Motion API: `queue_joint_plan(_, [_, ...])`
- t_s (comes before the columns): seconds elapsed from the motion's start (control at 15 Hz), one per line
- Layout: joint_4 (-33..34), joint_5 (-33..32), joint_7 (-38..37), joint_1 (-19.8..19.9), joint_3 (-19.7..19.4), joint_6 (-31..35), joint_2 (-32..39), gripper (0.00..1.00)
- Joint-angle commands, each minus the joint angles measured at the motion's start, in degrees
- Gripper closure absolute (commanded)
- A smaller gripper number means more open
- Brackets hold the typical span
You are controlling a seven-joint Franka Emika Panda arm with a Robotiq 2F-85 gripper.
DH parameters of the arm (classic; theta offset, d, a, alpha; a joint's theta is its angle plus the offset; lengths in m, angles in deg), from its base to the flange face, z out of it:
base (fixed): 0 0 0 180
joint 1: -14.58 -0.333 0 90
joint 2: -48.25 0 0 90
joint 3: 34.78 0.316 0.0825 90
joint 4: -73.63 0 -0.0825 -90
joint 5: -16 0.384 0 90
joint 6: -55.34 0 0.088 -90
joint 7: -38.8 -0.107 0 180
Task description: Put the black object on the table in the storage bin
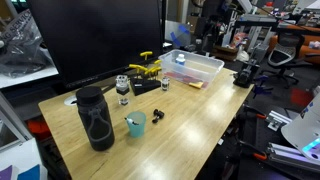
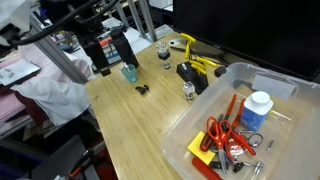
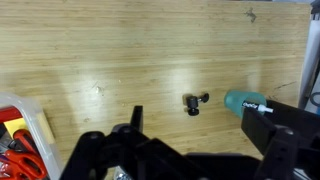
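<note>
The black object (image 3: 195,103) is a tiny lumpy piece lying on the light wood table (image 3: 100,60). It also shows in both exterior views (image 1: 158,116) (image 2: 143,90), next to a teal cup (image 3: 240,102). In the wrist view my gripper (image 3: 200,130) is open and empty. It hangs well above the table, with the black object lying between its two fingers, far below. The clear storage bin (image 1: 205,70) (image 2: 285,90) stands at one end of the table. Only its corner (image 3: 42,125) shows at the wrist view's left edge.
A tall black bottle (image 1: 95,118) stands by the teal cup (image 1: 135,124). A flat black piece with yellow parts (image 1: 145,72) (image 2: 195,68) and a small jar (image 1: 123,90) lie near the bin. The bin holds red scissors (image 2: 225,135) and a white bottle (image 2: 257,108).
</note>
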Motion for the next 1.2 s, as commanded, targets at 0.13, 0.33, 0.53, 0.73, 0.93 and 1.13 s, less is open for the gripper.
queue_joint_plan(0.13, [0.1, 0.29, 0.25, 1.17, 1.08, -0.17, 0.02, 0.0])
queue_joint_plan(0.33, [0.1, 0.29, 0.25, 1.17, 1.08, -0.17, 0.02, 0.0])
queue_joint_plan(0.53, [0.1, 0.29, 0.25, 1.17, 1.08, -0.17, 0.02, 0.0])
queue_joint_plan(0.73, [2.77, 0.13, 0.65, 0.68, 1.58, -0.3, 3.93, 0.0])
queue_joint_plan(0.93, [6.57, -2.76, 1.6, -0.46, 4.21, 1.61, 10.37, 0.0])
queue_joint_plan(1.13, [11.45, -7.15, 2.47, -2.08, 7.23, 2.25, 18.05, 0.0])
